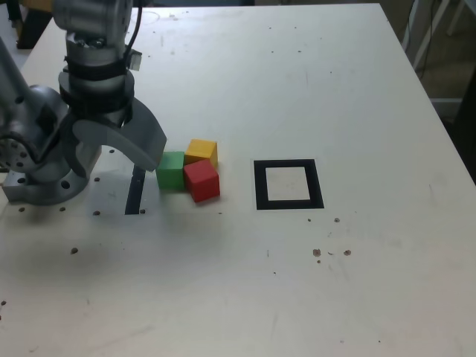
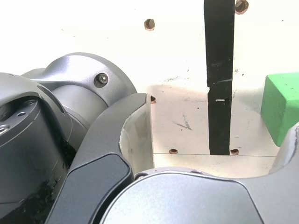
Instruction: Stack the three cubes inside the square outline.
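1. Exterior view: my arm reaches down at the exterior view's left. My fingers are positioned above the worktop, beside the cube group. They stand open.
2. Exterior view: the green cube rests on the worktop, nearest to my fingers. One of them partly overlaps its upper corner in this view; I cannot tell whether they touch.
3. Exterior view: the red cube is located to the exterior view's right of the green cube and is turned at a slight angle. The yellow-orange cube is located behind it, partly hidden. The three cubes form a close cluster; contact at each face cannot be confirmed.
4. Exterior view: the square outline, black with a pale centre, lies well apart from the cluster, toward the exterior view's right. No cube is inside it.
5. Exterior view: the straight black strip lies at the exterior view's left of the green cube.
6. Wrist view: my fingers are spread wide, with nothing gripped. The black strip shows on the worktop in the space between them.
7. Wrist view: part of the green cube shows at the picture edge, near one finger. Drilled holes mark the worktop surface.
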Robot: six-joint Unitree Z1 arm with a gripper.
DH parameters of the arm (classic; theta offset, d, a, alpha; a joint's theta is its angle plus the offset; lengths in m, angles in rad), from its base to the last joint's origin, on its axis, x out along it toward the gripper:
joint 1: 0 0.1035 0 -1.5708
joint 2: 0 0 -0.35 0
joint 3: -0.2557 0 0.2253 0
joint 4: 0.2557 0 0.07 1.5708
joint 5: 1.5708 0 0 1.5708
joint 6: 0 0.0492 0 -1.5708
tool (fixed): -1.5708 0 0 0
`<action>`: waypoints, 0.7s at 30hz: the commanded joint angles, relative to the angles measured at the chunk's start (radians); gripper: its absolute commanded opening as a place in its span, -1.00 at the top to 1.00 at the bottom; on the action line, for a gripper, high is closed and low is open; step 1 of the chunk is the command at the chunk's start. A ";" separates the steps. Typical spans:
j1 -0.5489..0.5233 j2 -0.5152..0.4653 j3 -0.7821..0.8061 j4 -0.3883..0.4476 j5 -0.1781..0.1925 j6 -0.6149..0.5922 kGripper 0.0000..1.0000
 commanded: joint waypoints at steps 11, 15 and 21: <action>0.002 0.006 0.001 0.017 -0.016 -0.003 -0.99; 0.002 -0.001 -0.002 0.036 -0.037 -0.003 -0.99; 0.010 -0.075 -0.014 0.080 -0.048 -0.023 -0.99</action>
